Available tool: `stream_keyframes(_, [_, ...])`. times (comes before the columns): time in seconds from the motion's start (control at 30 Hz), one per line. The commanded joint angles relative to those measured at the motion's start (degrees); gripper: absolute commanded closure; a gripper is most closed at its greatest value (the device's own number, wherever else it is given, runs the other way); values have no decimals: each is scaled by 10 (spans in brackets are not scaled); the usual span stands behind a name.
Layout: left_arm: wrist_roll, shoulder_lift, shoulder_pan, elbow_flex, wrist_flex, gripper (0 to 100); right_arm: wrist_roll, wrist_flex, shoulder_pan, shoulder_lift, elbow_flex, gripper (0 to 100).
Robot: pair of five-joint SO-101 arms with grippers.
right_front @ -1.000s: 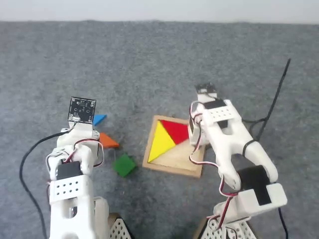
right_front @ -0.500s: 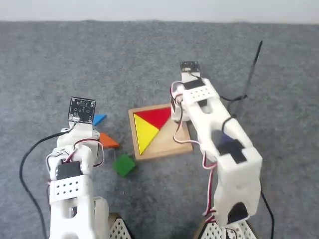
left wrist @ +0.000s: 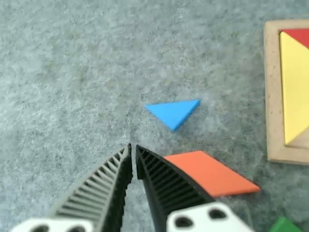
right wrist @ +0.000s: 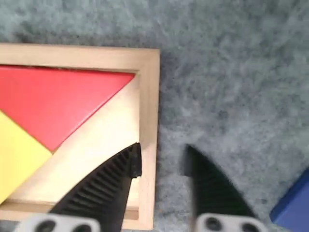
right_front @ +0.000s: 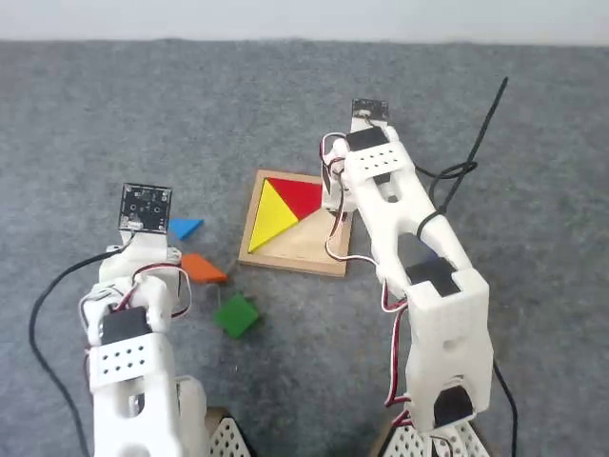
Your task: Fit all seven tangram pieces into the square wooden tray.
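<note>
— How's the light at your end?

— Bright and even, from overhead as far as I can judge. In the high view the wooden tray (right_front: 295, 246) throws only a thin, soft shadow along its near edge.

— And up close?

— In my right wrist view the carpet (right wrist: 231, 72) darkens just beside the tray's rim. The red triangle (right wrist: 58, 96) inside the tray looks flatly lit.

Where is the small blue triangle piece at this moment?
In the high view, the small blue triangle piece lies on the grey carpet, left of the square wooden tray and just beyond the orange parallelogram piece.
</note>
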Motion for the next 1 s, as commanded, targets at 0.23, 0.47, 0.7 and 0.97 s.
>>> stream_keyframes(0.23, [33,281,18,-299,164,912,148,138,51,-168,-30,831])
stream_keyframes(0.47, [-53,479,35,-482,226,828,221,160,178,-198,45,880])
stream_keyframes(0.7, [-177,606,45,-582,260,775,271,-32,201,-243,262,907])
stream_keyframes(0.97, [-61,692,43,-639,262,775,280,-175,167,-345,418,919])
